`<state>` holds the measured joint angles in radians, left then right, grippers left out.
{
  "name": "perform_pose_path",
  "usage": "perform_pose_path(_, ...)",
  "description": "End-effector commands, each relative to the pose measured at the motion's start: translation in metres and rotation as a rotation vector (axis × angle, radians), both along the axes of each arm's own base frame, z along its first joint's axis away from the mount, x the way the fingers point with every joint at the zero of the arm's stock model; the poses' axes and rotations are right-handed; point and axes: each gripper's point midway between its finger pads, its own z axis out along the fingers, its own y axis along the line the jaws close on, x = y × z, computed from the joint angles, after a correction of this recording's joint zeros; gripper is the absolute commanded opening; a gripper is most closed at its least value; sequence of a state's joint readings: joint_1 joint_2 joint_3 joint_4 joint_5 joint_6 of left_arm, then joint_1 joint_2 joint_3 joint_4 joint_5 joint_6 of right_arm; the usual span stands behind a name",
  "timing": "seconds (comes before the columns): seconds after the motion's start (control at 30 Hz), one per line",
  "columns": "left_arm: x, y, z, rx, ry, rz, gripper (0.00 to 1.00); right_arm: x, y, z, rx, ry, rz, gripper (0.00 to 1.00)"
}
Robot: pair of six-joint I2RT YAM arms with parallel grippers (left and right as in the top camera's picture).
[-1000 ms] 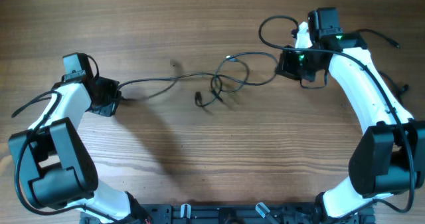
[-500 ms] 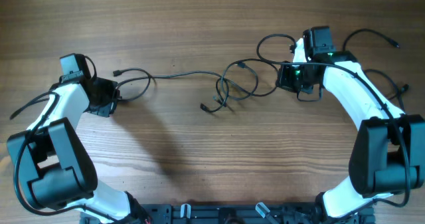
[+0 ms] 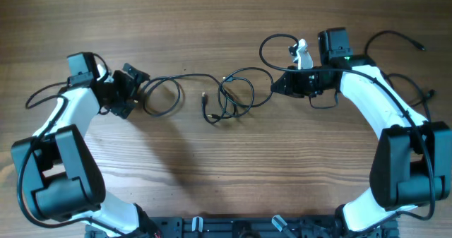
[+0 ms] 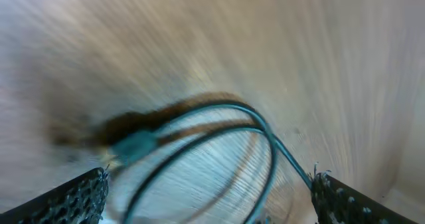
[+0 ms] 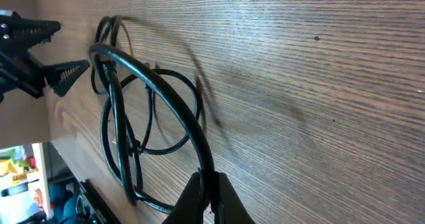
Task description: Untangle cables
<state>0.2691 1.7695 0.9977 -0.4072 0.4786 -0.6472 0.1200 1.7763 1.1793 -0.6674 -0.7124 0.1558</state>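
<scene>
Across the wooden table [image 3: 226, 26] I saw the cables [image 3: 229, 100] lying loosely tangled near its middle, with the right claw [image 3: 279, 87] clenched on one strand and the left claw [image 3: 135, 90] spread wide beside an end loop, gripping nothing.

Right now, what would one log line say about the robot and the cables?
left end effector: open, loop below | right end effector: shut on cable | tangle: not undone
</scene>
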Motion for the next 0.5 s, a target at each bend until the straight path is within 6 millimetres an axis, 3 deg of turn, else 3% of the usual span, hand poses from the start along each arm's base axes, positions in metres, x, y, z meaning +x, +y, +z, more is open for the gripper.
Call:
perform_pose_path(0.0, 0.005, -0.023, 0.007, -0.028, -0.086, -0.153, 1.0, -0.003, 0.004, 0.001, 0.027, 0.007, 0.01, 0.04)
perform_pose_path(0.1, 0.006, -0.029, 0.018, -0.061, -0.13, -0.195, 0.98, -0.003, 0.004, 0.001, 0.027, 0.007, 0.009, 0.04)
perform_pose_path(0.27, 0.003, -0.036, 0.063, -0.142, -0.227, -0.204, 1.0, -0.003, 0.004, 0.001, 0.027, 0.007, 0.009, 0.04)
perform_pose_path(0.47, 0.003, -0.022, 0.101, -0.047, -0.203, -0.105, 1.0, -0.003, 0.004, 0.001, 0.028, 0.007, 0.01, 0.04)
